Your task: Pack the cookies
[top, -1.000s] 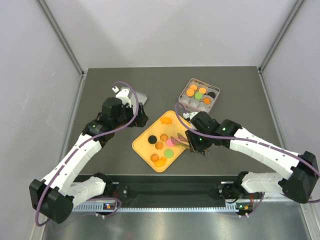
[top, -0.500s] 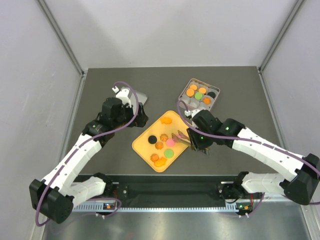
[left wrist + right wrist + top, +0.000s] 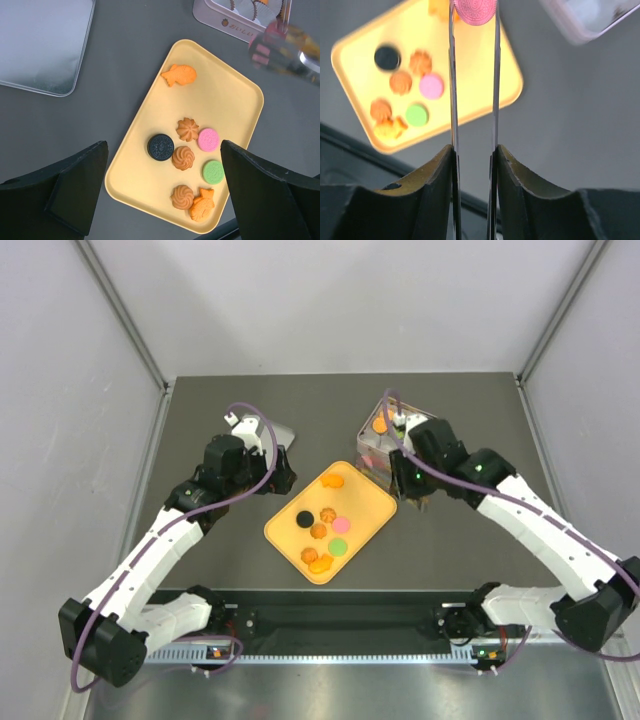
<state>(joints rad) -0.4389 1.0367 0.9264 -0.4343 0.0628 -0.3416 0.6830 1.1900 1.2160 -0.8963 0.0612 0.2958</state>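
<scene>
Pink cookie (image 3: 475, 9) sits pinched in the narrowly closed right gripper (image 3: 474, 17), hovering at the tin's (image 3: 220, 19) edge, mid-transfer. Next it likely needs lowering into a free compartment and releasing. Eight cookies (image 3: 184, 157) lie on the tray (image 3: 225, 85) beside the tin; the left gripper (image 3: 164, 145) gapes empty.

I read the desk (image 3: 125, 65) as matt dark grey. The tray (image 3: 235, 95) looks like smooth, matt plastic. The lid (image 3: 40, 45) shows brushed, reflective metal. The cookies (image 3: 183, 158) carry moulded ridges.
</scene>
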